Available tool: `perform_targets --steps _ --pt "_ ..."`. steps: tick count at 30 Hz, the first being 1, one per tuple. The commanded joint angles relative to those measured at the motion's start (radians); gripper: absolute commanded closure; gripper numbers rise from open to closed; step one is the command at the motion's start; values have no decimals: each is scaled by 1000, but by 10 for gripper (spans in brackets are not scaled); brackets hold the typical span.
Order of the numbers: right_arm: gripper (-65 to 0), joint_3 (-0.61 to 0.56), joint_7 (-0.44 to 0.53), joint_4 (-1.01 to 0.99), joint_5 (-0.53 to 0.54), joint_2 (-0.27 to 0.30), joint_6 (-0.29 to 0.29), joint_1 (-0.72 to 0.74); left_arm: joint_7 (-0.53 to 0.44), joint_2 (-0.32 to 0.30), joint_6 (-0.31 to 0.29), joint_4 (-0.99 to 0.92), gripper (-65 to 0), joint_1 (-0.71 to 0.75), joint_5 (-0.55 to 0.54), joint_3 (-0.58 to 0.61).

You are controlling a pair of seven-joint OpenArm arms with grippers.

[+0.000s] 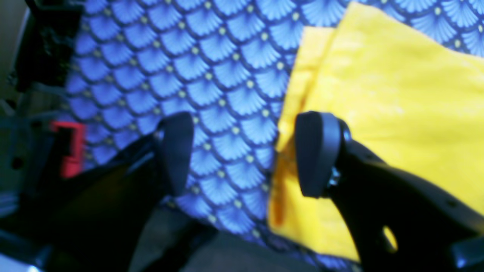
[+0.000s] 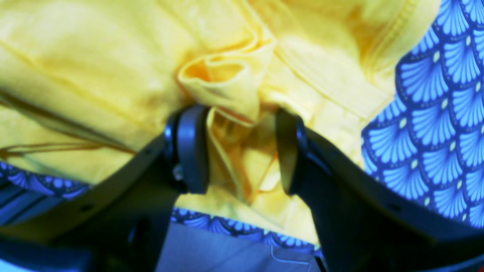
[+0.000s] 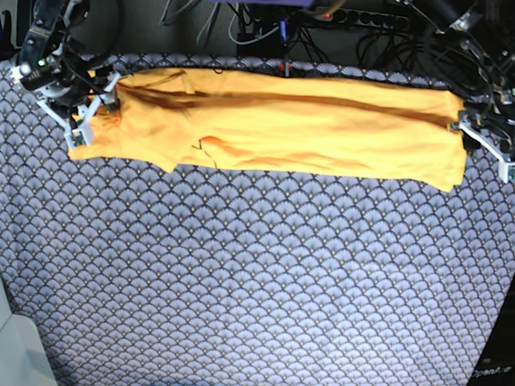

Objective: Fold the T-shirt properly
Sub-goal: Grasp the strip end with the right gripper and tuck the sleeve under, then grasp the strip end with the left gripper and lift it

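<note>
1. Count: one T-shirt, one patterned cloth, two grippers.
2. Base view, far left: right gripper sits at the shirt's left end, on the sleeve area.
3. Right wrist view: the gripper's two fingers stand apart, with a bunched fold of shirt lying between them. Fabric reaches both pads, but the jaws are not pressed together on it; cannot tell whether any hold remains.
4. Base view, centre: shirt lies as a long narrow band along the far edge of the cloth, folded lengthwise, with one dark crease running along its upper part. Left end is rumpled; right end is flat and square.
5. Base view, far right: left gripper is just beside the shirt's right edge.
6. Left wrist view: the gripper has its jaws part open, with mostly cloth and just the shirt's edge visible between the pads. Holds nothing. Shirt lies flat under and beyond one finger.
</note>
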Motion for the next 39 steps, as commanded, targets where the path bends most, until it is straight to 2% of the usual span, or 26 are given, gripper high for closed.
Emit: perform_targets --steps 1,4,8,13,24,31,39 --pt "-294 -2 -9 -2 -12 2 0 0 17 -8 4 44 -413 -15 -4 -4" --pt "-294 -2 -9 -2 -12 2 0 5 103 -14 4 73 -413 -46 -3 -9" --pt "-294 -2 -9 -2 -12 2 0 14 121 -16 4 68 -413 -67 -3 -9" --pt "-294 -2 -9 -2 -12 3 0 16 124 -7 4 59 -413 -99 -3 -3" --pt "-294 -2 -9 -2 -12 3 0 19 113 -5 4 -128 -413 -139 -3 -6" --pt "-294 -2 -9 -2 -12 3 0 22 123 -4 4 -167 -412 -136 -3 -8" --pt "-294 -6 -9 -2 -12 2 0 22 124 75 4 -167 -412 -78 0 -8"
